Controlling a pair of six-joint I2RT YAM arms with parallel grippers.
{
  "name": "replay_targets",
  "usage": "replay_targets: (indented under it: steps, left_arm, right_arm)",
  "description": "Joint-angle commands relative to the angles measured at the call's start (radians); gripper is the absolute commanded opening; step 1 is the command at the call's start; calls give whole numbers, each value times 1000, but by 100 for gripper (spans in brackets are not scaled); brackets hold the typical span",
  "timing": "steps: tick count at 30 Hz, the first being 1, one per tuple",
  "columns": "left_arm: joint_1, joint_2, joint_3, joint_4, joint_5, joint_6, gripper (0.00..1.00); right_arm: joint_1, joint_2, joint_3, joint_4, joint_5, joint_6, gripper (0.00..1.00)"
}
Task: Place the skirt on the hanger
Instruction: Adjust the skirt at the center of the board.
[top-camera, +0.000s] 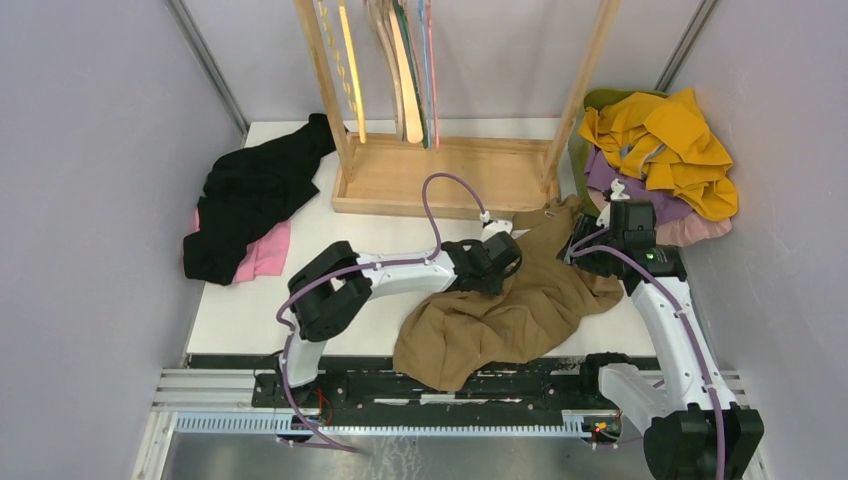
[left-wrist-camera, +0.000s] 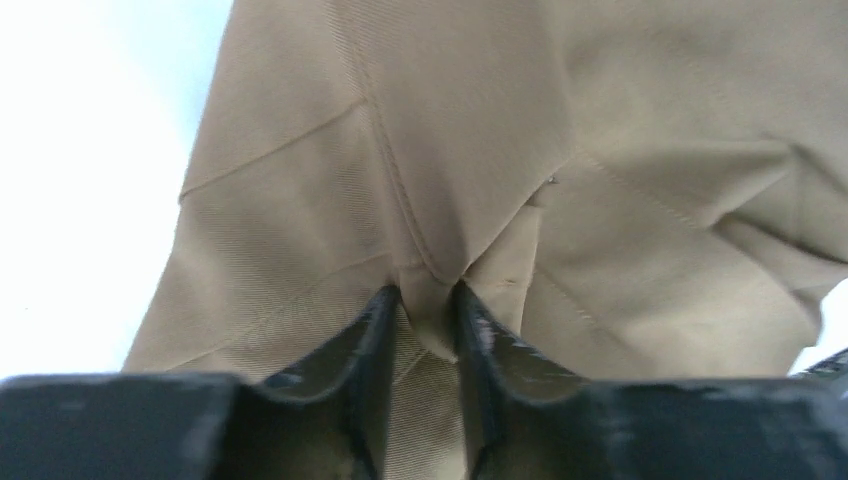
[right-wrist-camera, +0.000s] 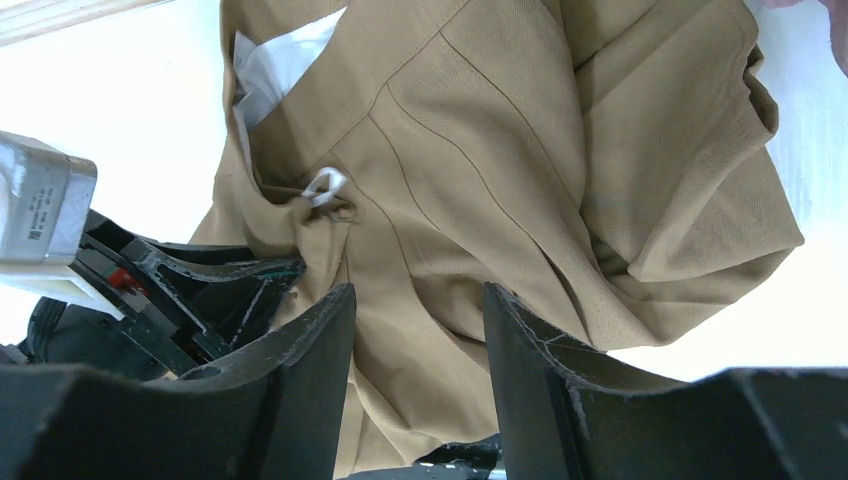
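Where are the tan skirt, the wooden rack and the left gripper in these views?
tan skirt (top-camera: 500, 320), top external view, on the crumpled middle of the fabric.
wooden rack (top-camera: 440, 175), top external view, on its flat base board.
left gripper (left-wrist-camera: 425, 300), left wrist view, between the fingertips pinching a fold.

A fixed camera sat high above and behind both arm bases, looking down and forward across the white table (top-camera: 250, 300) to the wooden rack (top-camera: 440, 175) at the far edge. The left wrist camera looked out along the left gripper (left-wrist-camera: 425, 292), so close that the tan skirt (left-wrist-camera: 600, 150) filled nearly the whole frame. The right wrist camera looked out past the right gripper (right-wrist-camera: 420, 290) from slightly farther back. It took in the same skirt, a strip of table, and the left gripper at its left edge. All three views shared the skirt.
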Motion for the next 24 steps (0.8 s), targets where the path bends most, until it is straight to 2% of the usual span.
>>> replay_targets:
  steps: [1,3,5,12,15,18,24]
  left_arm:
    - [1,-92,-72,40,-58,-37,26]
    - [7,-111,-101,39,-85,-39,18]
    - [18,-151,-142,37,-111,-43,15]
    - [103,-314,-310,69,-116,-22,16]
    - [162,-389,-388,107,-67,-1,17]
    - [224,-451,-446,132,-17,24,20]
    - [302,-572,-510,120,-13,52,20]
  right_arm:
    - [-7,-12,-1,39,-21,-14,56]
    - [-6,-14,0,38,-32,-13,56]
    - [-6,-18,3,34,-36,-14,55]
    - [-6,-3,5,30,-86,-17,55]
    - [-7,9,-5,47,-112,-14,54]
    - [-6,22,-21,78,-153,-1,54]
    - [-2,58,-45,139,-231,23,51]
